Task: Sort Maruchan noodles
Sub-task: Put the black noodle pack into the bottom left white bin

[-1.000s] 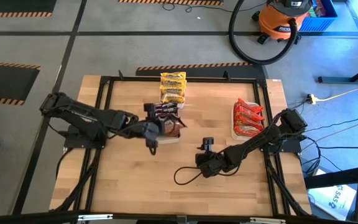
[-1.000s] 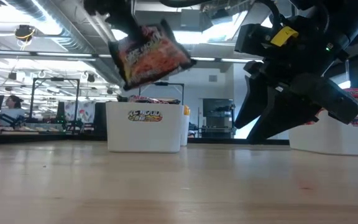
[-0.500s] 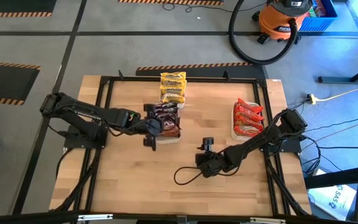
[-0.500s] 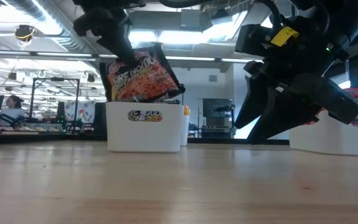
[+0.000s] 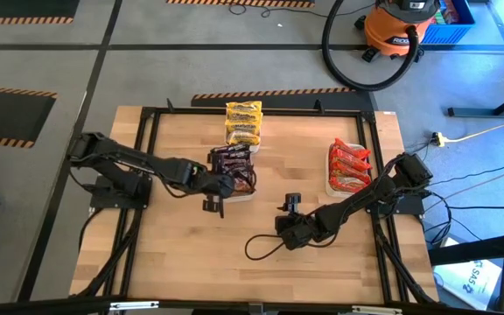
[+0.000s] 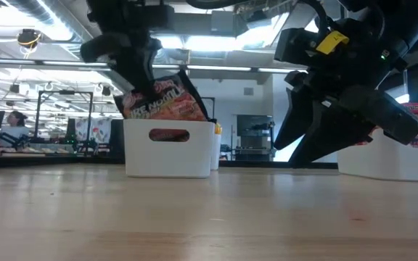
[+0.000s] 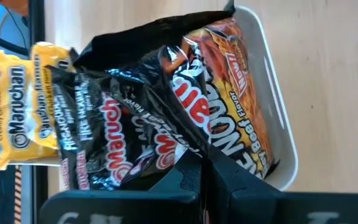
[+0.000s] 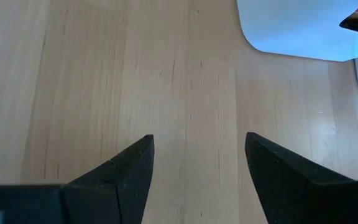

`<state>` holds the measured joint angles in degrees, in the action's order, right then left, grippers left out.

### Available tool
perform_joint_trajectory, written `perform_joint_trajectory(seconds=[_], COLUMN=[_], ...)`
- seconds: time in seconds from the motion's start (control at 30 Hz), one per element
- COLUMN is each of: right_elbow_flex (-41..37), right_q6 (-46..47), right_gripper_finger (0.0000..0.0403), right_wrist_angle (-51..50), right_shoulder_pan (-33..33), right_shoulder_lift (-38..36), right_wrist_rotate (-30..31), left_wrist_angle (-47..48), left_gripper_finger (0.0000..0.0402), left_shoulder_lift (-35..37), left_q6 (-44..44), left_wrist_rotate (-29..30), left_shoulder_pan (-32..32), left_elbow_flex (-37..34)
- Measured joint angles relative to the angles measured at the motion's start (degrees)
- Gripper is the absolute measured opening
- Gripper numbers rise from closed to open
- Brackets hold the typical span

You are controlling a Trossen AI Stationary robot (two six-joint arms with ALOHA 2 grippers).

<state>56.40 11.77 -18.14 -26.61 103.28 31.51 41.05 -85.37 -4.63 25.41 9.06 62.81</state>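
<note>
Three white trays (image 5: 245, 196) on the wooden table (image 5: 182, 254) (warehouse floor around): yellow packets (image 5: 243, 122), red packets (image 5: 349, 164), dark packets (image 5: 233, 166). Left gripper (image 5: 223, 183) pinches a dark packet (image 7: 229, 124) into its tray; right gripper (image 5: 290, 206) gapes empty.

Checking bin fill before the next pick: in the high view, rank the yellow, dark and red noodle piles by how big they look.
1. red noodle pile, largest patch
2. dark noodle pile, partly covered by the left gripper, so possibly bigger than it looks
3. yellow noodle pile

The dark and yellow piles look close; I wouldn't rank them firmly.
</note>
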Motion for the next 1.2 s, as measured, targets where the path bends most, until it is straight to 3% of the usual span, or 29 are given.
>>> perform_joint_trajectory(seconds=[0.4, 0.77, 0.97, 1.2], right_elbow_flex=[0.0, 2.0, 2.0, 2.0], right_q6=[0.0, -4.6, -15.1, -14.4], right_gripper_finger=[0.0231, 0.0231, 0.0231, 0.0231], right_wrist_angle=[0.4, 5.9, 15.6, 26.5], right_shoulder_pan=[0.0, 1.9, 10.1, 21.2], right_shoulder_lift=[0.0, -3.1, -3.8, -3.8], right_wrist_rotate=[0.2, 8.3, -0.5, -18.2], left_wrist_angle=[2.2, 6.5, 6.5, 6.5], left_gripper_finger=[0.0000, 0.0000, 0.0000, 0.0000], left_shoulder_lift=[-1.6, -1.5, -1.5, -1.5], left_q6=[0.0, 0.6, 1.1, 1.1], left_wrist_rotate=[0.1, 0.4, 0.2, 0.2], left_shoulder_pan=[-0.1, -0.1, 0.1, 0.2], left_elbow_flex=[2.2, 4.9, 4.9, 4.9])
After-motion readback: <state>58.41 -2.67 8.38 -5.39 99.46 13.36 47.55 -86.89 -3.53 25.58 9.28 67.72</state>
